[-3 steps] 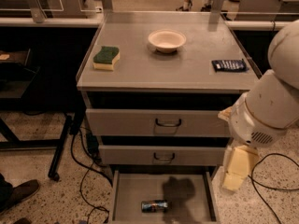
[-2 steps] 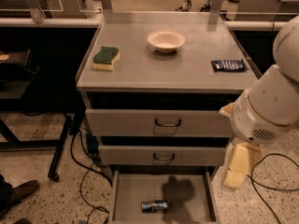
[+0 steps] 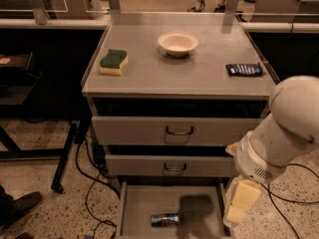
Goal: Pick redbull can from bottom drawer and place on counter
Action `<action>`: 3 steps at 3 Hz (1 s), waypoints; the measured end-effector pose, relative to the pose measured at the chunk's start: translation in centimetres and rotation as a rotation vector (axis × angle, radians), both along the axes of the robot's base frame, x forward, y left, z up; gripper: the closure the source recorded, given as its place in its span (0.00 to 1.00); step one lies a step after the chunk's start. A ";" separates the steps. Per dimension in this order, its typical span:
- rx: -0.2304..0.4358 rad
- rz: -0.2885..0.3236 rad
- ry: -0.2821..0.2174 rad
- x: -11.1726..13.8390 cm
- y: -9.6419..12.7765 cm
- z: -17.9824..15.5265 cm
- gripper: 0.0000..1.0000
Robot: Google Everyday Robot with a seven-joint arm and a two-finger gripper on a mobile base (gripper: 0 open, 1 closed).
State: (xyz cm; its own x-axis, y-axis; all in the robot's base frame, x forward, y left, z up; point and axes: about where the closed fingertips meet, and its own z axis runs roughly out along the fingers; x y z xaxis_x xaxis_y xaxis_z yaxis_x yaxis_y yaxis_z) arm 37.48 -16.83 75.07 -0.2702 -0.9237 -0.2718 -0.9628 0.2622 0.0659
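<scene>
Speckled floor; bottom drawer (image 3: 142,203) open, redbull can (image 3: 165,219) lying sideways. Gripper (image 3: 241,203) by right wall, clench state cannot tell. You risk clipping wall, rolling can.

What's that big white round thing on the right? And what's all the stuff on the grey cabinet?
That white thing is a robot's arm. Its pale yellow gripper, the hand it grabs with, hangs at the lower right, just beside the open bottom drawer. There is one picture, looking down at the cabinet from the front. On the counter sit a green and yellow sponge, a pale bowl and a dark blue packet. The redbull can lies on its side in the bottom drawer. The gripper hasn't got it yet.
</scene>
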 end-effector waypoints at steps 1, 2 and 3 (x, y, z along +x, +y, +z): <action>0.024 -0.023 0.066 -0.1 -0.6 -6.1 0.00; 0.030 -0.024 0.072 0.0 -0.5 -6.6 0.00; 0.041 -0.012 0.068 -0.3 -0.3 -6.8 0.00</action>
